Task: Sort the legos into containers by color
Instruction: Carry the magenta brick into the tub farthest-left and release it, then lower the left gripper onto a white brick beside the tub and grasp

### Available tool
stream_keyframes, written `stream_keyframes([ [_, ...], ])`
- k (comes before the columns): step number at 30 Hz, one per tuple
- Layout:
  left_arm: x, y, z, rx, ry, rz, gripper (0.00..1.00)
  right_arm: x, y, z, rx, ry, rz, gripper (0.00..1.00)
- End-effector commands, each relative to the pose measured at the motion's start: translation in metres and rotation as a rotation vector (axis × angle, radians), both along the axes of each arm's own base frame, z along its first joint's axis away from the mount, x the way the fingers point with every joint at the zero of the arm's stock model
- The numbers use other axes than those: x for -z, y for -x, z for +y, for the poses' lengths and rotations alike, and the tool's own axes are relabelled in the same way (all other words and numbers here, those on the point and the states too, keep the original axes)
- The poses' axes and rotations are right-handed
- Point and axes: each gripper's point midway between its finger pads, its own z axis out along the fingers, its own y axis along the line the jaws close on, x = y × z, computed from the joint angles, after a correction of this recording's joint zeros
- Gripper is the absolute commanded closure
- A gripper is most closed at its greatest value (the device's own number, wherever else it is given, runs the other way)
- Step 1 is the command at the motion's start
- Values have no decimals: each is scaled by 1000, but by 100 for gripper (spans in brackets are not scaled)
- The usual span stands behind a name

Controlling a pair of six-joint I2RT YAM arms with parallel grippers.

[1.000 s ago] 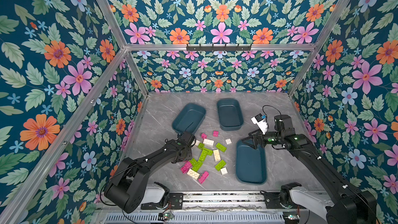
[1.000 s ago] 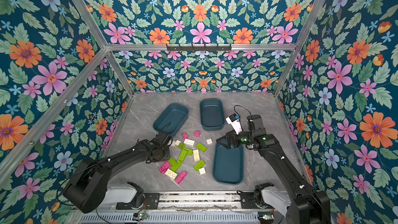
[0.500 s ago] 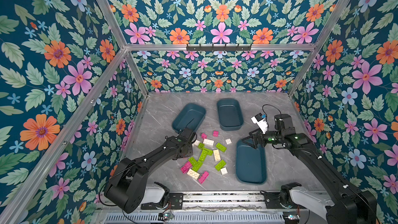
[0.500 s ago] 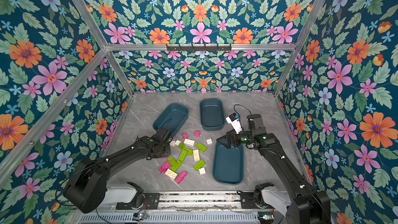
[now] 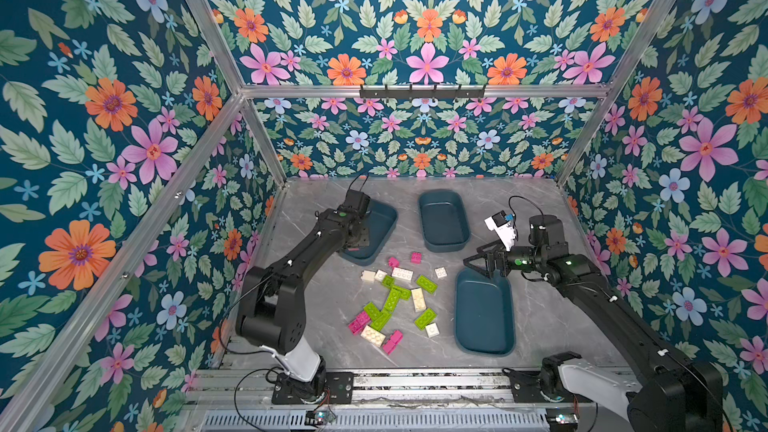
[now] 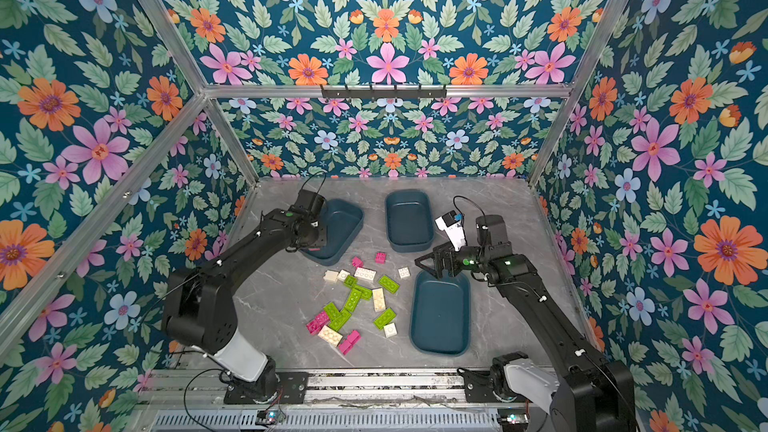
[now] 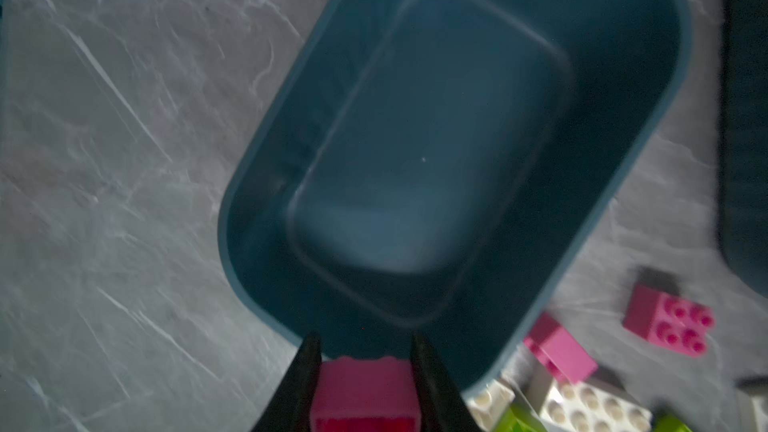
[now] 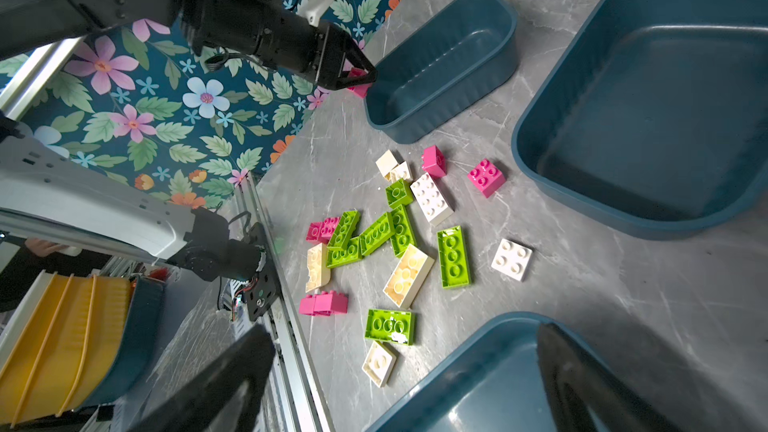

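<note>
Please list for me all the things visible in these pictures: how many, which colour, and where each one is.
tubs: three, dark teal, all empty; left tub and middle tub at the back, right tub nearer the front
pink bricks: four loose, magenta, on the table between the tubs
held pink brick: one, magenta, in the left gripper
green bricks: about seven, lime, in the central pile
cream bricks: about seven, cream-white, in and around the pile
table: one, grey marble look
walls: teal floral print, around the table
left gripper: black, shut on the held pink brick, at the near end of the left tub
right gripper: black, open and empty, above the far end of the right tub
</note>
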Motion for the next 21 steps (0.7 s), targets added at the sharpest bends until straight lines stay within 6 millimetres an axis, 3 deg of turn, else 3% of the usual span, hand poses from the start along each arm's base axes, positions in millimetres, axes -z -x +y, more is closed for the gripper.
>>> stream_keyframes([
  [1, 10, -24, -2, 101, -51, 13, 69, -6, -4, 2, 1, -22, -23, 1],
  [4, 22, -43, 5, 114, -94, 25, 66, -4, -5, 1, 4, -12, -22, 1],
  [8, 30, -59, 9, 129, -138, 37, 46, 1, -4, -1, 10, 8, -14, 1],
  [12, 19, -59, 7, 119, -120, 20, 30, 7, -4, -3, 16, 29, -9, 1],
  [16, 1, -39, 3, 94, -66, 26, 25, 9, -4, -2, 8, 32, -6, 1],
  [21, -10, 14, -9, 18, 62, 36, 25, 12, -5, -1, -5, 31, 4, 1],
])
